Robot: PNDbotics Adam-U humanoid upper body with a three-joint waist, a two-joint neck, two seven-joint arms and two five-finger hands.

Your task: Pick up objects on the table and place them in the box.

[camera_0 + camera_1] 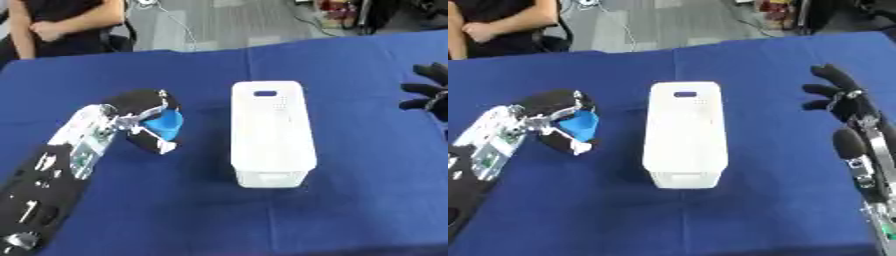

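Blue object (pixel 166 125) in left hand (pixel 140 117)

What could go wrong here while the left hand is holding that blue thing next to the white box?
The left hand holds the blue object only partly enclosed, beside the white box, so it might slip onto the blue tablecloth. Swinging it over could also knock the box's near wall and shift it.

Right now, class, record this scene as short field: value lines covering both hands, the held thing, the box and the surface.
Left hand: curled round a blue object, left of the box
Right hand: open, holds nothing, right of the box
Box: white, oblong, mid-table
Surface: blue tablecloth
Blue object: not yet in the box
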